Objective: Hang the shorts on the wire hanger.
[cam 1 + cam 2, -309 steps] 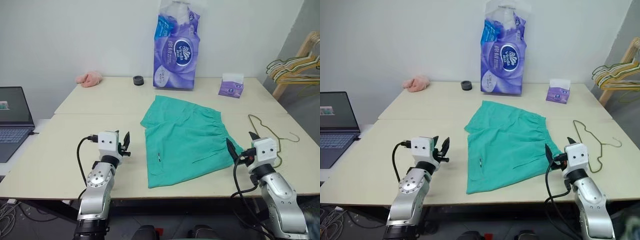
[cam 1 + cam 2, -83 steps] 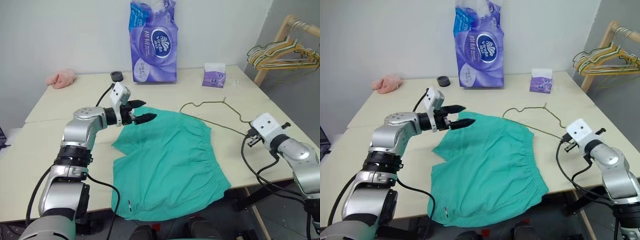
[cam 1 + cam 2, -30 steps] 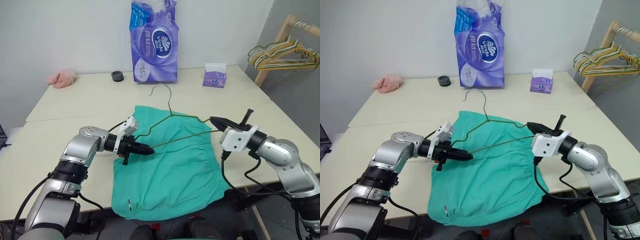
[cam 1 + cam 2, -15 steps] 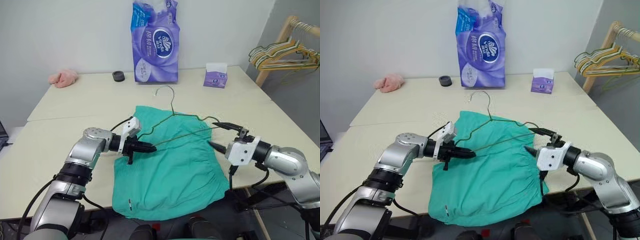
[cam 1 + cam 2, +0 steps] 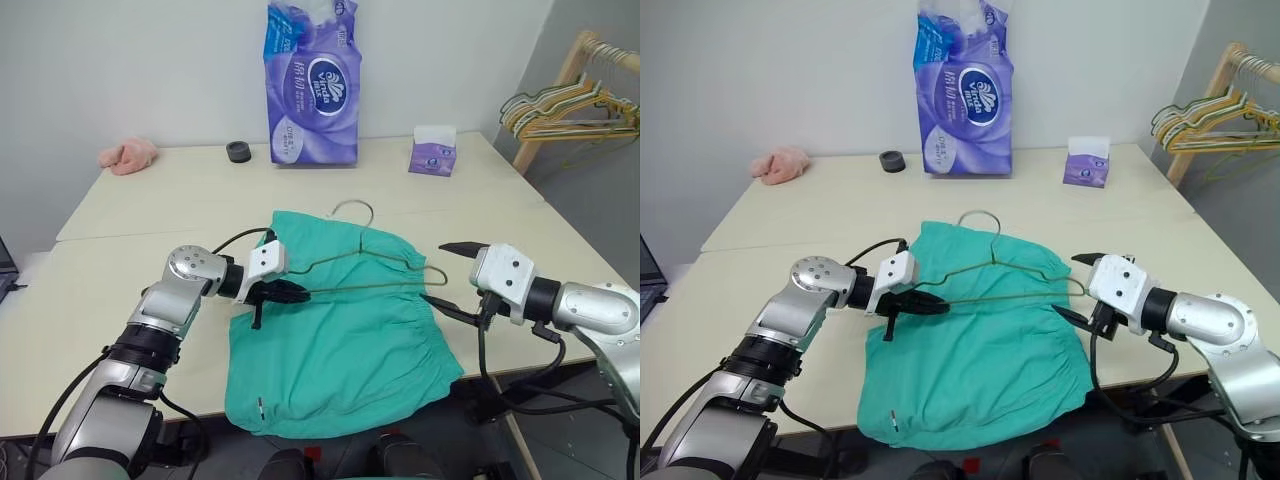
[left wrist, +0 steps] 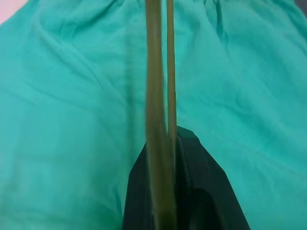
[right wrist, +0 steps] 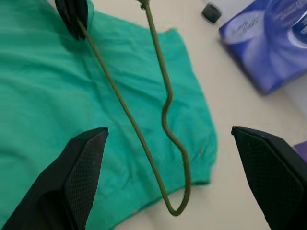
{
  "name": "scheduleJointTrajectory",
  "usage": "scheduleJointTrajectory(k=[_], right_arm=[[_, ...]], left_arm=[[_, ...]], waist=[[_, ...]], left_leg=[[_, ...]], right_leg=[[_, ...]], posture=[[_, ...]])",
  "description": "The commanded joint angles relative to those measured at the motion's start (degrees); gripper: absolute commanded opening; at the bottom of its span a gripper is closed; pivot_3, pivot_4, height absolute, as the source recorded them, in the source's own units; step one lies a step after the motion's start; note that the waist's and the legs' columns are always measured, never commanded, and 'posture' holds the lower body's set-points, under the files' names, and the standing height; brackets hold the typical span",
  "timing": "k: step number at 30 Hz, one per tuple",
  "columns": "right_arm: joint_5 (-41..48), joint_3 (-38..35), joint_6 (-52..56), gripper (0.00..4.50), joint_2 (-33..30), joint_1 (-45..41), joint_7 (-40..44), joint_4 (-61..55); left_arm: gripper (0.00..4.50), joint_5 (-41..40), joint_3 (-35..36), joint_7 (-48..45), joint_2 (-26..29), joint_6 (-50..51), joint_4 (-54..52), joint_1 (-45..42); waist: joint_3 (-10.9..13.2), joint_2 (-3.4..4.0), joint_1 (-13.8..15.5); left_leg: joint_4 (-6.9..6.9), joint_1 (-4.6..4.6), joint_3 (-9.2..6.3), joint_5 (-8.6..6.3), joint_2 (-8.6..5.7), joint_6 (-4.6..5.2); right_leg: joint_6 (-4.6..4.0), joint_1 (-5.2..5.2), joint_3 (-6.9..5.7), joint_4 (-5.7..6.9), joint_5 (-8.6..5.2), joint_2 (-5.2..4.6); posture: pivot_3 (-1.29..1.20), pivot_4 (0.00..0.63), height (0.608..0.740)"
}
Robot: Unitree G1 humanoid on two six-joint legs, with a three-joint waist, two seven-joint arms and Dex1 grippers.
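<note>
I work in a plain test room set up like a laundry corner: a pale tabletop (image 5: 150, 200) against a bare white wall, a wooden rack (image 5: 560, 90) of hangers beside it, a purple tissue pack (image 5: 311, 85) and a laptop edge (image 5: 5, 270).

Silver arms, white wrists, black cables
</note>
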Motion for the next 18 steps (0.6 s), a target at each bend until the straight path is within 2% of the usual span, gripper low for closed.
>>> scheduleJointTrajectory(k=[1, 4, 14, 18], right_arm=[[3.36, 0.30, 6.70, 4.39, -3.18, -1.07, 2.40, -2.19], [2.97, 4.21, 10.99, 4.39, -4.68, -3.21, 2.64, -0.81], [1.67, 15.95, 20.29, 4.39, -3.01, -12.19, 2.39, 4.87], [1.02, 18.09, 21.38, 3.59, -2.73, -13.56, 2.10, 6.52]], left_arm=[[0.00, 0.38, -0.29, -0.73, 0.32, -2.57, -2.87, -0.90], [0.00, 0.54, -0.55, -0.93, 0.17, -3.06, -4.05, -0.70], [0.00, 2.07, -1.64, -0.91, 1.07, -4.29, -8.30, 0.91], [0.00, 2.30, -1.63, -0.69, 1.35, -3.97, -9.51, 1.55]], waist=[[0.00, 0.00, -0.09], [0.01, -0.01, -0.18], [0.04, 0.02, -0.44], [0.07, 0.00, -0.20]], left_leg=[[0.00, 0.00, 0.01, 0.00, 0.00, 0.00], [-0.01, 0.00, 0.01, 0.00, 0.00, 0.00], [-0.04, -0.02, 0.02, 0.00, 0.01, 0.00], [-0.03, -0.04, 0.01, 0.00, 0.01, 0.00]], right_leg=[[0.00, 0.00, 0.01, 0.00, 0.00, 0.00], [0.01, 0.00, 0.01, -0.01, 0.00, 0.00], [0.01, -0.05, 0.01, -0.02, -0.01, 0.00], [0.01, -0.05, 0.00, -0.03, -0.01, -0.03]], posture=[[-0.16, 0.061, 0.740], [-0.16, 0.062, 0.740], [-0.13, 0.061, 0.740], [-0.13, 0.061, 0.740]])
